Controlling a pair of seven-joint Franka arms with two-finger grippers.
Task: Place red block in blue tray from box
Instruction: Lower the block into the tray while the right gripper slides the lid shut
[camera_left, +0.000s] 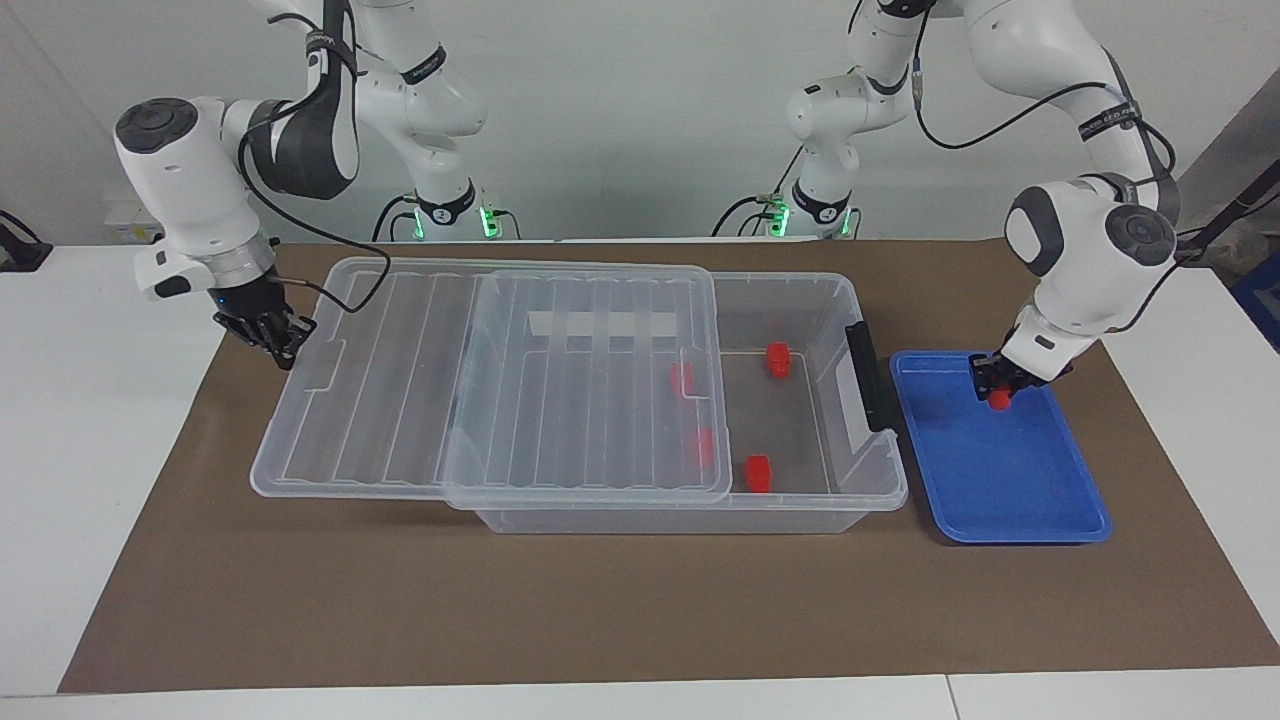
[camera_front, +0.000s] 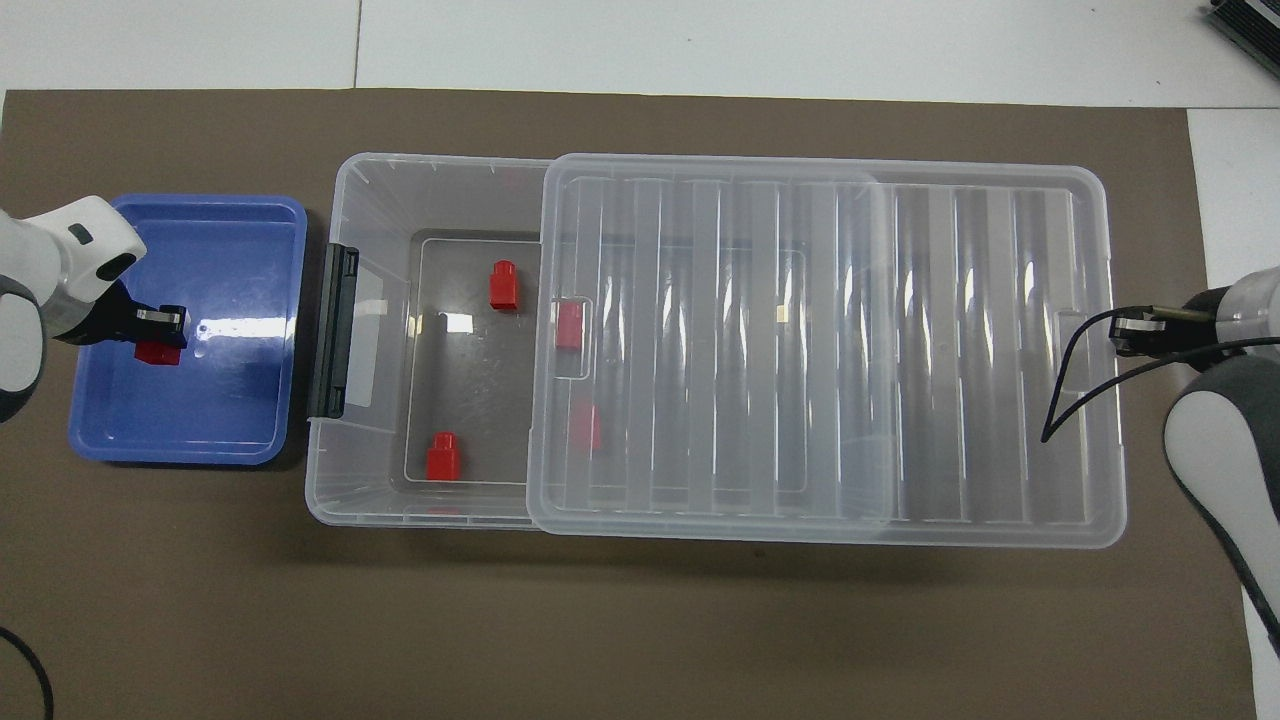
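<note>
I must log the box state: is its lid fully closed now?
No, partly open. The lid is slid toward the right arm's end, leaving the box uncovered near the blue tray, two red blocks exposed.

A brown mat (camera_left: 600, 600) lies flat over most of the white table (camera_left: 100, 420). Bare table shows past the mat at both ends and along the edge farthest from the robots. A dark object (camera_front: 1245, 25) sits at the table corner, off the mat.
</note>
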